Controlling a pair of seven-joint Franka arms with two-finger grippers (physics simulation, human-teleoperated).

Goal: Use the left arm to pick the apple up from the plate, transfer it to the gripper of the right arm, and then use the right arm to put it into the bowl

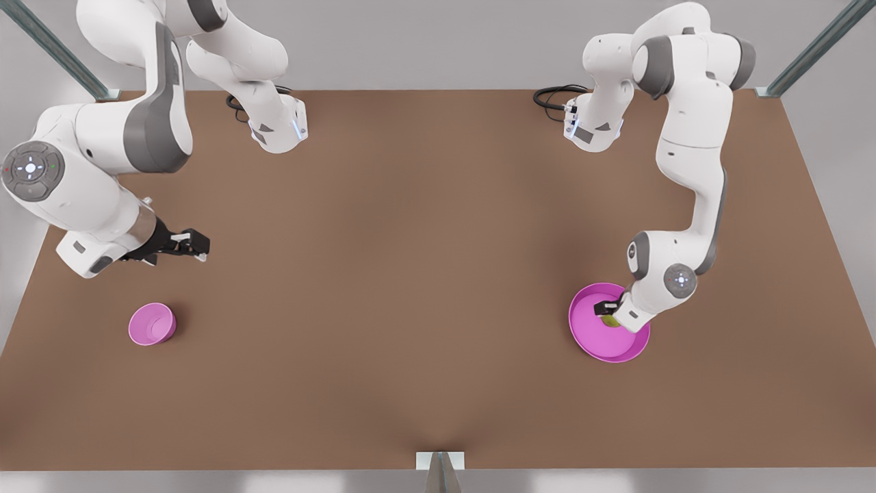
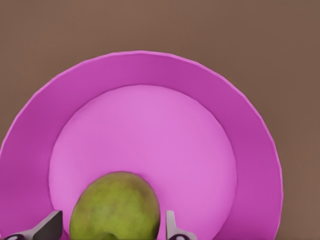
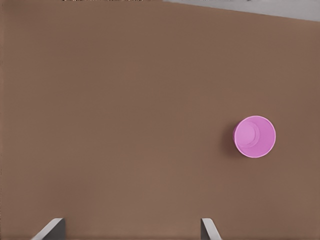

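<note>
A matt brown table [image 1: 424,287], even and without grain, carries a magenta plate [image 2: 250,130] with a smooth, plastic-looking finish and a soft sheen along its rim. The apple [image 2: 116,207] on it has dull, mottled yellow-green skin. The small pink bowl [image 1: 152,324] looks like the same smooth plastic. Both arms wear glossy white shells with matt grey joints; the left end effector [image 2: 111,227] shows dark fingers [image 2: 47,227] with a satin finish.
</note>
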